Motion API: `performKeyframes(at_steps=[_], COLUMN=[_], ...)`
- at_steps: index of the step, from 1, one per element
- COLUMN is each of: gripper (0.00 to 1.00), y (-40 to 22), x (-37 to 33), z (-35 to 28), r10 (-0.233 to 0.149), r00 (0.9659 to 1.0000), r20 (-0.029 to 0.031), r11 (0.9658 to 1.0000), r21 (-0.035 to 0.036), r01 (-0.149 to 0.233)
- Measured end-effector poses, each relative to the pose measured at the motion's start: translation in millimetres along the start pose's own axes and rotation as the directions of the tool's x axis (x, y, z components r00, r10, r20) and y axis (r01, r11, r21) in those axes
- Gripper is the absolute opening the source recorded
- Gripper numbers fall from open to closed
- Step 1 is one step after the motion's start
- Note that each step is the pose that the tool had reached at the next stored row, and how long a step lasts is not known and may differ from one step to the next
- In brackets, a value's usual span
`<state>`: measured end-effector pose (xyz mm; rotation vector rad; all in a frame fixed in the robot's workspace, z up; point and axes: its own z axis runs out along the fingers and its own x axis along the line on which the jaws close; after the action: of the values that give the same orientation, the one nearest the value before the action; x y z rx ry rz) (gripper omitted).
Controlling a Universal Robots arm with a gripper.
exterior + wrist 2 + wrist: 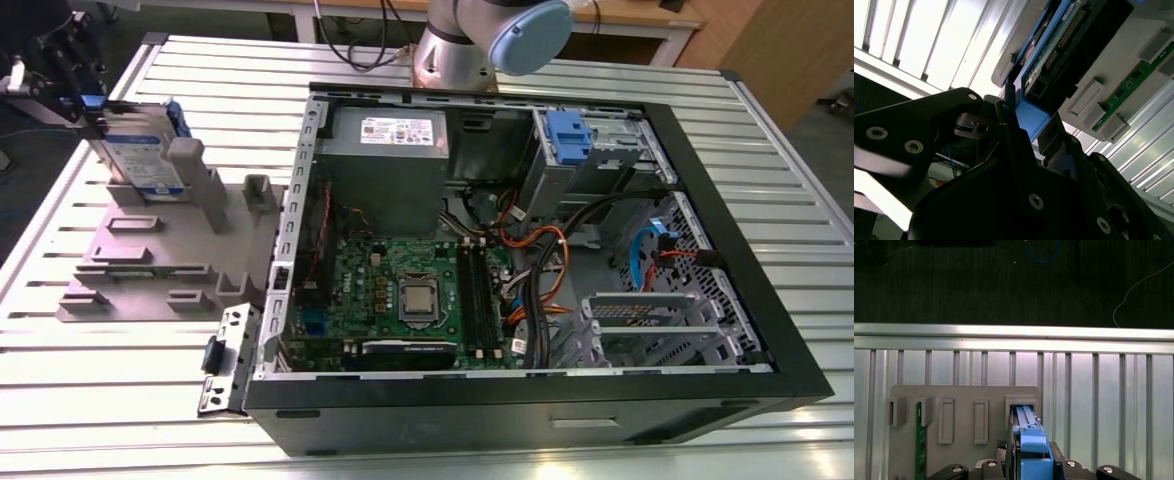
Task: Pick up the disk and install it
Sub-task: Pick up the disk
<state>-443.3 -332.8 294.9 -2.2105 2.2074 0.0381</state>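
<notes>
Gripper (88,108) appears clamped on blue end tab of disk (140,150). Disk stands upright in grey holder (147,250) beside open computer case (534,405). Step in hand: pick-up. Install not begun. Next move likely calls for straight pull clear of slot.

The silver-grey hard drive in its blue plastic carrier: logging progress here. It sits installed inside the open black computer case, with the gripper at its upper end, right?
Not installed: in the exterior view the disk stands upright in the grey plastic stand, to the exterior view's left of the black computer case. The gripper is at its upper end.
</notes>
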Motion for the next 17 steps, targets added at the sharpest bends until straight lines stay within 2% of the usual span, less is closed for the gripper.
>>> performKeyframes(at_steps=[1, 2, 17], gripper=[0.43, 0.36, 0.38], y=[0.0, 0.0, 0.0], x=[0.0, 0.0, 0.0], z=[0.0, 0.0, 0.5], r10=[0.0, 0.0, 0.0], r00=[1.0, 1.0, 1.0], r20=[-0.0001, -0.0001, 0.0002], r11=[1.0, 1.0, 1.0], r21=[0.0, 0.0, 0.0004], r01=[0.0, 0.0, 0.0])
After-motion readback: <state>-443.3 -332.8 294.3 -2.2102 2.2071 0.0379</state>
